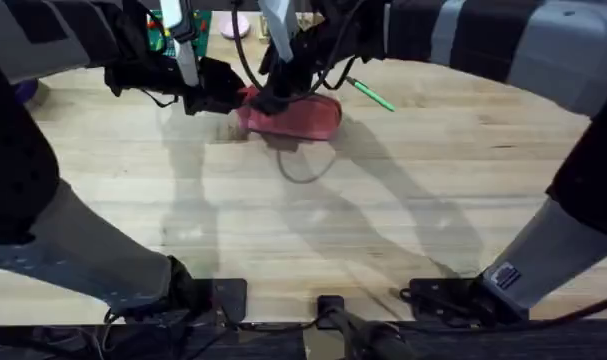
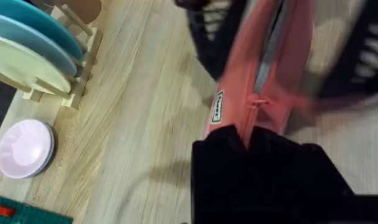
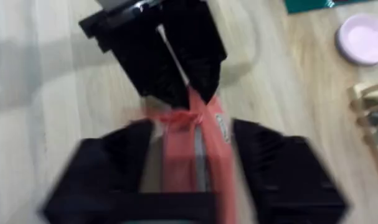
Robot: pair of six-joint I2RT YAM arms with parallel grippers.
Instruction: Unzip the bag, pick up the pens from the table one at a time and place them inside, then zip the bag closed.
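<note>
The coral-pink bag lies on the table at the far middle. My left gripper is shut on the bag's left end; in the left wrist view its black fingers clamp the fabric just below the small zipper pull. My right gripper hangs over the bag, open, with its fingers straddling the bag. One green pen lies on the wood just right of the bag. I cannot tell whether the zipper is open.
A wooden rack with teal and cream plates stands at the far middle, and a pale pink bowl and a green mat lie beside it. The near half of the table is bare wood.
</note>
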